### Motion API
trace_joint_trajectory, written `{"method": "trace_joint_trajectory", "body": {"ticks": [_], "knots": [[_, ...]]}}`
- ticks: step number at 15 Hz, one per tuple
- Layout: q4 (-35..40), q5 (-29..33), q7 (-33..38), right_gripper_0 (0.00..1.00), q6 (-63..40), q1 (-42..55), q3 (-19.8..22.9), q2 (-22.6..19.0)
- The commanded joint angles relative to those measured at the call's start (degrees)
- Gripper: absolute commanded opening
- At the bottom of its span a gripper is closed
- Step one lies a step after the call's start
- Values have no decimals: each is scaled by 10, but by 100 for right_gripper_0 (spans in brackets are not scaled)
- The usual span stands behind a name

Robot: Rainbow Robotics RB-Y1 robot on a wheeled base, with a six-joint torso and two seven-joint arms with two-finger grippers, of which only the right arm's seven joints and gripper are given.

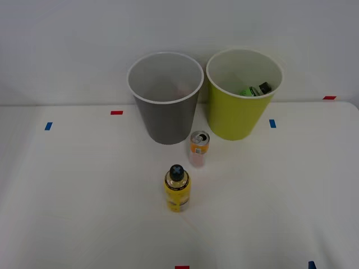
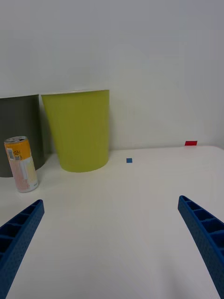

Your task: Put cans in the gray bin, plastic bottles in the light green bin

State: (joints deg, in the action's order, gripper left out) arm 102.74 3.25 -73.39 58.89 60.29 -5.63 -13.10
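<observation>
The right gripper is spread wide, holding nothing, well apart from the can.

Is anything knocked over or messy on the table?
Nothing stands out. The can and yellow bottle both stand upright, no spills. The gray bin and light green bin stand straight too; a green item already lies inside the green one.

You can read no text: the slim orange-and-pink can carries a white label panel with print too small to read.
</observation>
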Motion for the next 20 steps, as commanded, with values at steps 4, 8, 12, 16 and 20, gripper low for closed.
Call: {"method": "trace_joint_trajectory", "body": {"ticks": [4,8,12,16,20], "knots": [[0,0,0,100,0,0,0,0],[0,0,0,100,0,0,0,0],[0,0,0,100,0,0,0,0],[0,0,0,100,0,0,0,0],[0,0,0,100,0,0,0,0]]}}
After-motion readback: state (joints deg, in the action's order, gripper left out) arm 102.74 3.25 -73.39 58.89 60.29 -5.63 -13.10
